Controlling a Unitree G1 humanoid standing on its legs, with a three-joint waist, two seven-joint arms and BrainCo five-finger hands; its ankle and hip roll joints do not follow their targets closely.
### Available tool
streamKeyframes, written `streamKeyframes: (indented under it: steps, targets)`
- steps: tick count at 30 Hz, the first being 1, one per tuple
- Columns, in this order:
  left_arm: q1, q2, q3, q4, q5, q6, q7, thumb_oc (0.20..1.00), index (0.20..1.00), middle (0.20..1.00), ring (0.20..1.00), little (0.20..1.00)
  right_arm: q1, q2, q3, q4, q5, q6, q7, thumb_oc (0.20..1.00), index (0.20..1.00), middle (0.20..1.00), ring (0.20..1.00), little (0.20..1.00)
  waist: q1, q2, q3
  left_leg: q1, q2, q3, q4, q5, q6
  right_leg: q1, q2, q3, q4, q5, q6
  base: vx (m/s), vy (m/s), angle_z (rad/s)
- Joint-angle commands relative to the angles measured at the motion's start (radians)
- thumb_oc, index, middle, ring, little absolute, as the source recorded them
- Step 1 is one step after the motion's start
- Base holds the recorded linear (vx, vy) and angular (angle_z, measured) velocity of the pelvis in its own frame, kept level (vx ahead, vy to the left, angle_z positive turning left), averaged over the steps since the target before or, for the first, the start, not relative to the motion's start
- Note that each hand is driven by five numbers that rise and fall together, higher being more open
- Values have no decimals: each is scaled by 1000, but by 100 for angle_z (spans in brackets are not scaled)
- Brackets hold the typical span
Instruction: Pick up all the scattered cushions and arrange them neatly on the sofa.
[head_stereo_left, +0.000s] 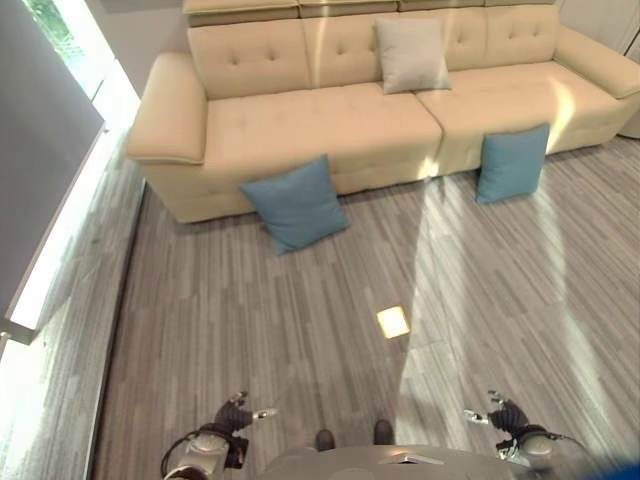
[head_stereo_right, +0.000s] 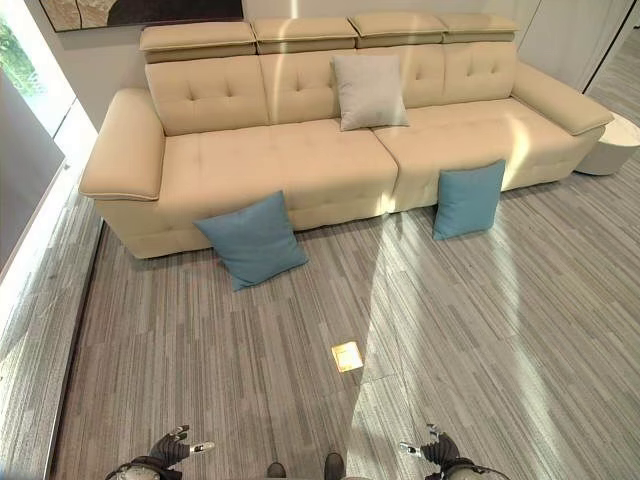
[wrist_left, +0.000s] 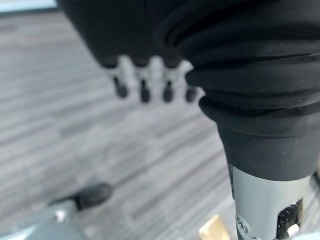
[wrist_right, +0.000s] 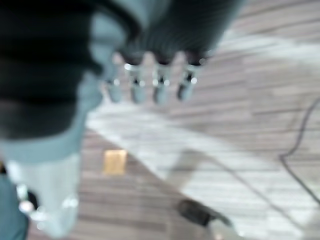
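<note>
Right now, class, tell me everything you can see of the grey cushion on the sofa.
The grey cushion is a plain, square, soft-looking fabric pillow in pale grey, with no visible pattern. It stands nearly upright on the seat of the cream sofa, leaning back against the tufted backrest near the middle, just beside the seam between the two seat sections. Only the sofa touches it; both blue cushions are on the floor, apart from it.

No readable text, labels, numbers or signs anywhere I look. The sofa (head_stereo_right: 300, 150) carries no tags or print, and neither do the cushions on or in front of it. The small bright square plate (head_stereo_right: 347, 356) on the floor in front of the sofa shows no legible marking. Nothing to report.
</note>
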Motion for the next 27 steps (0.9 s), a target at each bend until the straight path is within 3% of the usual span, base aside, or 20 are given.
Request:
streamKeyframes:
  steps: [1, 16, 19, 21, 24, 27]
  targets:
    - [-77, 1, 27, 50, 30, -11, 5, 1000, 1000, 1000, 1000, 1000, -28, -18, -1, 45, -50, -1, -14, 1000, 1000, 1000, 1000, 1000, 12, 0, -6, 5, 30, -23, 9, -25, -66, 70, -43, -6, 9, -58, 94, 0, 0, 0]
    - [-76, -24, 3, 53, 19, -3, 6, 1000, 1000, 1000, 1000, 1000, -31, -1, -1, 72, -43, 14, -13, 1000, 1000, 1000, 1000, 1000, 8, -2, 8, 12, 39, -49, 9, -17, -72, 82, -26, -23, 19, -77, 74, -5, -42, 7]
    - [-85, -19, -4, 47, 10, -2, 8, 1000, 1000, 1000, 1000, 1000, -47, -3, 7, 64, -27, 13, -10, 1000, 1000, 1000, 1000, 1000, 12, -5, 29, 2, 52, -68, 16, 0, -75, 58, -14, -17, 53, -95, 56, -50, -107, 14]
    - [-90, -16, -6, 44, 7, -3, 11, 1000, 1000, 1000, 1000, 1000, -52, -4, 8, 58, -23, 11, -9, 1000, 1000, 1000, 1000, 1000, 11, -11, 43, -27, 52, -76, 59, -8, -79, 50, -14, -17, 65, -101, 49, -84, -71, 13]
    - [-121, -13, -26, 35, -2, -5, 13, 1000, 1000, 1000, 1000, 1000, -66, -20, 8, 38, -11, 8, -12, 1000, 1000, 1000, 1000, 1000, 12, -31, 90, -167, 46, -66, 249, -15, -106, 23, -30, -37, 92, -108, 28, -83, -69, 39]
    - [-120, -17, -33, 37, 6, -4, 13, 1000, 1000, 1000, 1000, 1000, -64, -26, 8, 44, -12, 14, -8, 1000, 1000, 1000, 1000, 1000, 8, -29, 79, -195, 48, -25, 241, -24, -93, 34, -32, -66, 77, -116, 28, 90, -5, 61]
